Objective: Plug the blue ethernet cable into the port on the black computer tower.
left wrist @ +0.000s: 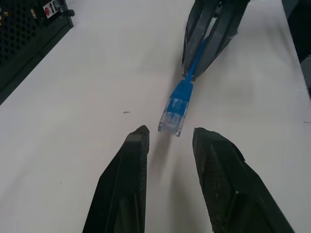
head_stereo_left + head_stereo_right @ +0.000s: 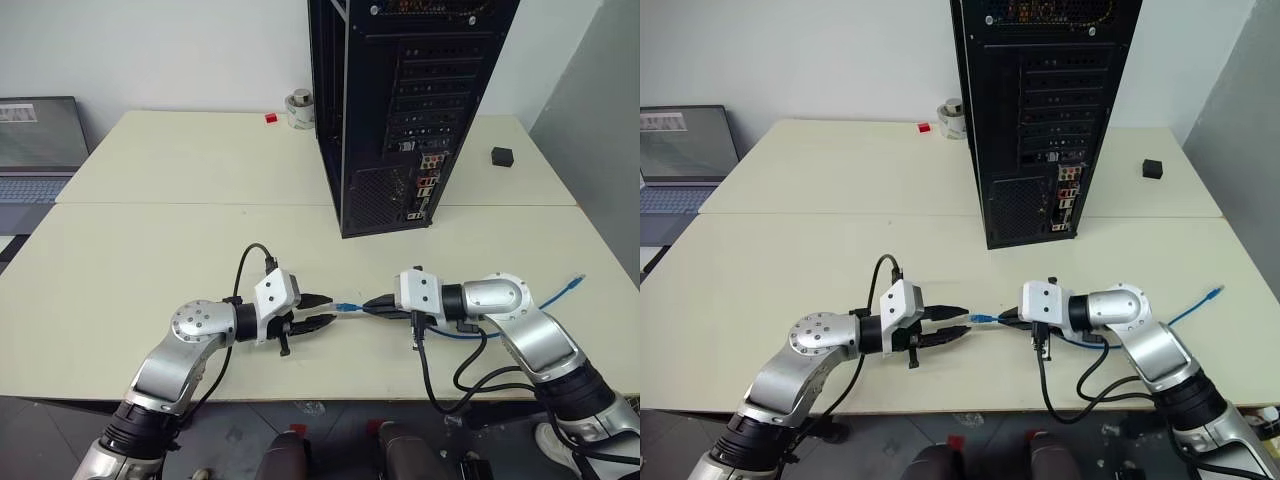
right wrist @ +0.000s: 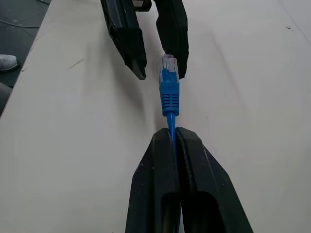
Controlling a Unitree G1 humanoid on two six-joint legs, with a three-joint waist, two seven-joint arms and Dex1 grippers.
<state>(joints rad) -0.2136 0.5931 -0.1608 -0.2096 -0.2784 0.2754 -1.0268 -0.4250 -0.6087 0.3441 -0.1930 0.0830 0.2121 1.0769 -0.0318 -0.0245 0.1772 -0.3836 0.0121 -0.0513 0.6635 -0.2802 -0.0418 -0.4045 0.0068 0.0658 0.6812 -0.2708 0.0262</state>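
Blue ethernet cable (image 2: 348, 305) with clear plug lifted above tabletop, well short of upright black computer tower (image 2: 400, 110).

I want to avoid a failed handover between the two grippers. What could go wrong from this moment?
1. The right gripper pinches only the thin cord of the blue ethernet cable, so the plug sticks out unsupported and may swing or droop.
2. The left gripper is open with the plug just at its fingertips; closing now could push the plug away or catch only its tip.
3. The black computer tower stands further back on the table, so a weak grip may slip on the way.
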